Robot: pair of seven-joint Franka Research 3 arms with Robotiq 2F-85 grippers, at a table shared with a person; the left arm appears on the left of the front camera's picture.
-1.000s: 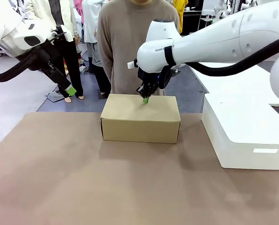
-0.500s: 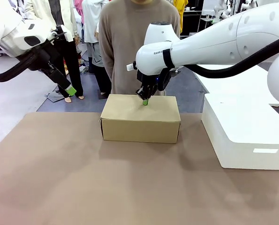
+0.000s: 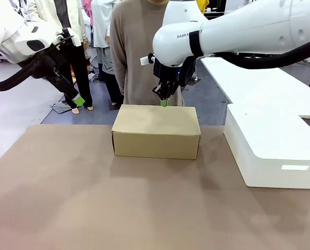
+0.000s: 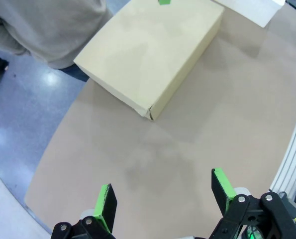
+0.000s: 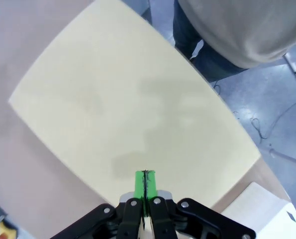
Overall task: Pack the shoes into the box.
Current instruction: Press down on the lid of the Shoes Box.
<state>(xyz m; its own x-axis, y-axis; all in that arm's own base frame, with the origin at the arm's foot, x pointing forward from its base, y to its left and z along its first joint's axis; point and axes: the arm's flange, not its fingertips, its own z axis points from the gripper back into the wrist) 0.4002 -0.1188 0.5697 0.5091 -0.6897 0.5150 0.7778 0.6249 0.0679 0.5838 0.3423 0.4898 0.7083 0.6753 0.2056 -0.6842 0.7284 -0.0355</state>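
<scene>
Front view: the right pincer (image 3: pixel 164 102), pads pressed together on nothing, hovers above the closed box (image 3: pixel 156 131) (probably finished pressing its lid); the left pincer (image 4: pixel 163 196) waits spread, aside.

The front camera sat low on the robot's side, facing across the table (image 3: pixel 92 208) at the box (image 3: pixel 156 131) and the person (image 3: pixel 144 52) behind it. The left wrist camera looked down from high and well off the box (image 4: pixel 152 55), over open table. The right wrist camera hung close above the box (image 5: pixel 133 114), facing straight down at its lid. All three views shared the box.
</scene>
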